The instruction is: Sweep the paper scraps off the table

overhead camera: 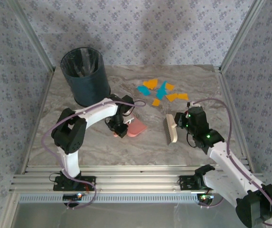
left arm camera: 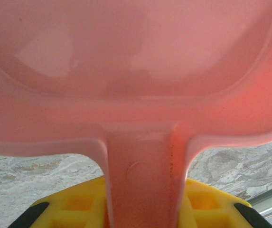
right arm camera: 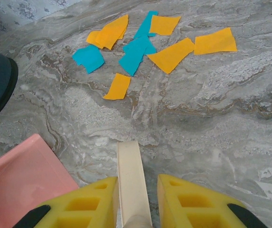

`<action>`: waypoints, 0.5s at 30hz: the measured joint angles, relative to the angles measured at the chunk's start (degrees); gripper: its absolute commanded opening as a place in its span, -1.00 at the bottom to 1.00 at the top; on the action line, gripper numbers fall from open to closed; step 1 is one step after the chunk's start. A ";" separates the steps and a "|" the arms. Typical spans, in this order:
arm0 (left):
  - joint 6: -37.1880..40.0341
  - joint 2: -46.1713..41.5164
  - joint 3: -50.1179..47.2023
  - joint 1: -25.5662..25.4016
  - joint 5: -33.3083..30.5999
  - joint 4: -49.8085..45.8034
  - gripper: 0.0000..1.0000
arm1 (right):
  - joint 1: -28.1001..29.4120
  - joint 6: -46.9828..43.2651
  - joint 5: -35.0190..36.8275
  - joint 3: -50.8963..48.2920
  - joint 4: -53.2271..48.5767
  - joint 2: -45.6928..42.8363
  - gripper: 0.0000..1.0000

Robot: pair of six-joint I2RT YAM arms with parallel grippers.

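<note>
Scraps [overhead camera: 160, 91], thin, light & easily scattered, are seen clustered toward back, slightly right of ctr on table [overhead camera: 93, 147], best pushed flat by bristles, not pinched, w/ L gripper [left arm camera: 143, 205] clamped on dustpan [left arm camera: 136, 71] handle & R gripper [right arm camera: 135, 199] on brush [right arm camera: 132, 171] handle, both nearer.

paper scraps [right arm camera: 136, 52]: teal-blue and orange-yellow
tabletop [right arm camera: 211, 118]: grey-beige, marble-veined
dustpan [left arm camera: 136, 57]: pink
brush [right arm camera: 132, 175]: cream
bin [overhead camera: 86, 80]: dark blue-grey
walls [overhead camera: 140, 28]: blue-grey, small repeating print
right claw fingers [right arm camera: 188, 202]: yellow, black corners
</note>
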 measured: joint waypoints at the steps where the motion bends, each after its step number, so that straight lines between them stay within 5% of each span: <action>1: 0.00 0.00 0.00 0.00 0.00 0.17 -1.00 | -0.26 0.00 -0.17 0.00 -0.04 -0.13 -1.00; 15: 0.00 0.00 -0.35 -0.02 0.02 0.68 -1.00 | -14.71 2.84 -12.92 0.87 5.99 3.43 -1.00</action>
